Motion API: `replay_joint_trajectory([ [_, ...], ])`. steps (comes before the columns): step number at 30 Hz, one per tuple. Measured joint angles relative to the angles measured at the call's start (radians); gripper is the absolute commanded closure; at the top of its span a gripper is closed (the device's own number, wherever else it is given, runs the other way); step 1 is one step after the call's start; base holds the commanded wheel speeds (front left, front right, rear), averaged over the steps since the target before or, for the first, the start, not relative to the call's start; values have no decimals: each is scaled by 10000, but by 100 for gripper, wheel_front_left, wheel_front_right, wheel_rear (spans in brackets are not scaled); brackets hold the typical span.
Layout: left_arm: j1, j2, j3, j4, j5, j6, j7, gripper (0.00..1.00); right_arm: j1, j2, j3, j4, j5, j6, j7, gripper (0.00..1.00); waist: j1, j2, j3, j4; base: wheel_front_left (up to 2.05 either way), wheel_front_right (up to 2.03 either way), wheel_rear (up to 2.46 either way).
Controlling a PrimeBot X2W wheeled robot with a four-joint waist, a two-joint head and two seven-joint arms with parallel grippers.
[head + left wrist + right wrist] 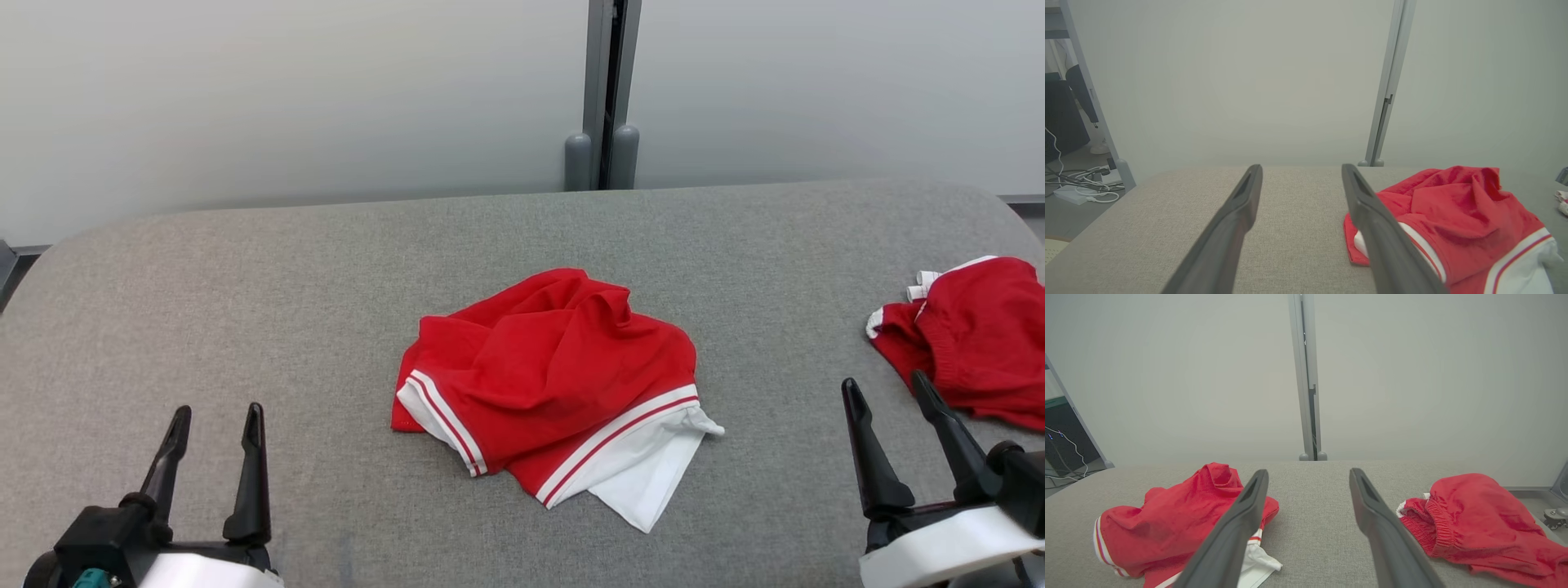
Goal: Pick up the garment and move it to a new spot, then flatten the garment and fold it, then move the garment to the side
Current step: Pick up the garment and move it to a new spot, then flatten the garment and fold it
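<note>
1. Straight in front of the grey post (606, 90), head view: the crumpled red garment (555, 384) sits mid-table (245, 286). Nearer the robot, the left gripper (219, 412) is left of the post and the right gripper (884, 382) is right of it. Both have their jaws spread wide with nothing in them.
2. Left wrist view: jaws gaping over bare table, with the garment (1457, 216) right of the post.
3. Right wrist view: jaws wide apart, garment left of the post, and a second red garment (1478, 514) right of it.
4. My worry: that second one lies near the right gripper, so a sloppy reach could grab the wrong piece. Pinching just a top fold could drag the heap instead of lifting it.
5. Count: two red garments, two grippers, one post, one table.
</note>
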Motion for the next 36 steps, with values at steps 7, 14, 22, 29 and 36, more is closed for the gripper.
replay_joint_trajectory([
  [7, 390, 17, -207, -270, 44, 134, 263, 0, 331, 6, 13, -255, 12, 0, 209, 0, 0, 0, -317, -14, 0, 0, 0],
  [14, 478, 54, -284, -437, 94, 194, 326, 0, 455, 27, 29, -326, 59, 0, 249, 0, 0, 0, -317, 23, 0, 0, 0],
  [22, 477, 90, -299, -479, 107, 238, 349, 0, 455, 46, 23, -343, 71, 0, 251, 0, 0, 0, -283, 24, 0, 0, 0],
  [29, 476, 117, -324, -508, 105, 267, 391, 0, 456, 61, 25, -332, 69, 0, 251, 0, 0, 0, -254, -3, 0, 0, 0],
  [36, 447, 140, -360, -518, 104, 268, 407, 0, 454, 73, 12, -328, 69, 0, 263, 0, 0, 0, -174, 23, 0, 0, 0],
])
